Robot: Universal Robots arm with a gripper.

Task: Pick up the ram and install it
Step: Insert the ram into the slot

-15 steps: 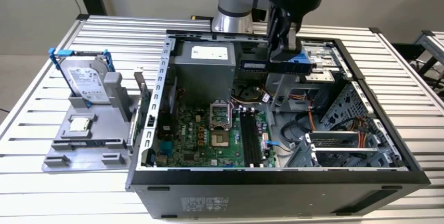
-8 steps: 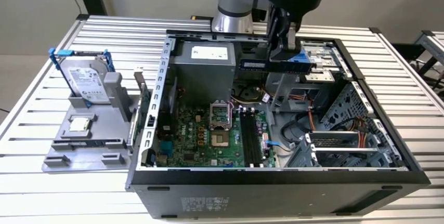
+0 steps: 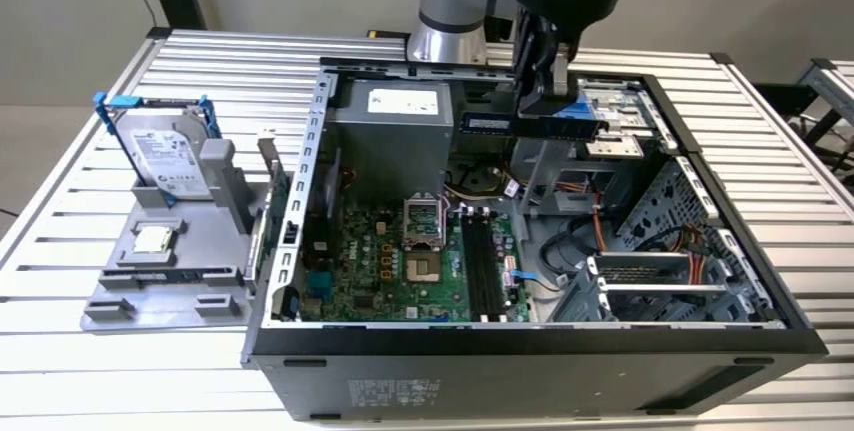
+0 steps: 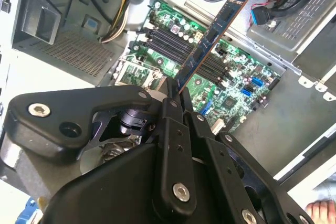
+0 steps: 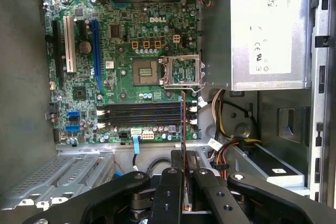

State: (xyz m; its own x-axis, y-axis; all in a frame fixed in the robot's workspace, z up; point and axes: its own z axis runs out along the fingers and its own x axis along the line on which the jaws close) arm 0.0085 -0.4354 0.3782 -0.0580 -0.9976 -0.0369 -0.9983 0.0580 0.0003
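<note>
Tool [image 3: 545, 109] is clamped on the ram [image 3: 489, 124], held above the open case [image 3: 534, 346], upper centre of the exterior view; motherboard slots [image 3: 483, 271] lie below

Ram [image 3: 487, 123] above motherboard [image 3: 360, 271], held above open case [image 3: 534, 371].

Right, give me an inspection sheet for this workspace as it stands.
Surface: slatted metal table carrying an open computer case.
Job's things: ram clamped above the motherboard; black memory slots look empty.
Clutter: hard drive and small square chip on a grey stand, at the exterior view's left.
Grippers: gripper shut on the ram.
Cables: wire bundle inside the case, near the power supply.
Surroundings: second slatted table at the exterior view's right.
</note>
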